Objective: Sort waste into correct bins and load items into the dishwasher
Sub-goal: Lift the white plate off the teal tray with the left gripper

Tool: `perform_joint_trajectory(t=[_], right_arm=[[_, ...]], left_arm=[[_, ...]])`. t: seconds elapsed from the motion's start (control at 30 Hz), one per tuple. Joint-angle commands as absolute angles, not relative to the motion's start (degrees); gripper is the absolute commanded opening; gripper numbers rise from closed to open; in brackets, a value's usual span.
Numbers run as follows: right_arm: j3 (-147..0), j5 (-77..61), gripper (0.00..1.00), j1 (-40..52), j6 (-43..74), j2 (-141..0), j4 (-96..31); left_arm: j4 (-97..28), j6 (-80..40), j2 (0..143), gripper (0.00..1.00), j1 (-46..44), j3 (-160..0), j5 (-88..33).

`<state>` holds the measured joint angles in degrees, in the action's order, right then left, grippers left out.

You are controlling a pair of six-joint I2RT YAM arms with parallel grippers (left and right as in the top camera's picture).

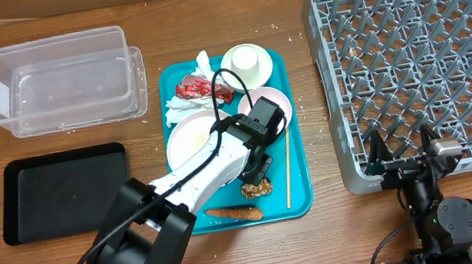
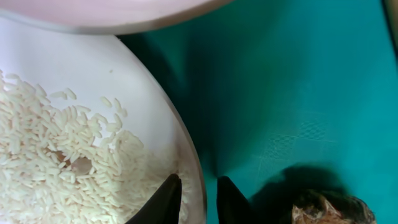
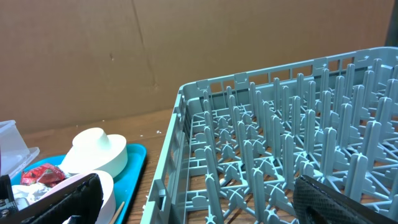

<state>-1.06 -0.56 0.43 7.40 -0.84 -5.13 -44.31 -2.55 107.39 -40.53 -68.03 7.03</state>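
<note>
Gripping the plate (image 2: 146, 99) calls for care: it sits at the left side of the teal tray (image 2: 298, 93), carrying loose rice (image 2: 56, 149). Judged rigid, smooth, breakable ceramic; take hold at the thin rim and keep it level. Left gripper (image 2: 199, 200) straddles that rim, jaws narrow, 1 finger inside, 1 outside, apparently not yet clamped. Right gripper (image 1: 402, 162), well clear of the tray, stands wide, holding nothing
</note>
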Motion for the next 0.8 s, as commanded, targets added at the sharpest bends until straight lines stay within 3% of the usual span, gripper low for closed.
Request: perform_joint_trajectory(t=[0.0,0.33,0.77], right_arm=[[-0.47,-0.05,1.00,0.69,7.05,-0.16,-4.78],[-0.47,-0.05,1.00,0.69,7.03,-0.16,-4.78],[-0.47,-0.05,1.00,0.69,7.03,-0.16,-4.75]], left_arm=[[-44.36,-1.30,108.33,0.21,-40.95,-69.21,5.87],[-44.40,-1.50,108.31,0.04,-40.95,-69.23,6.42],[-52.18,-4.75,108.07,0.04,-40.97,-73.97,8.12]])
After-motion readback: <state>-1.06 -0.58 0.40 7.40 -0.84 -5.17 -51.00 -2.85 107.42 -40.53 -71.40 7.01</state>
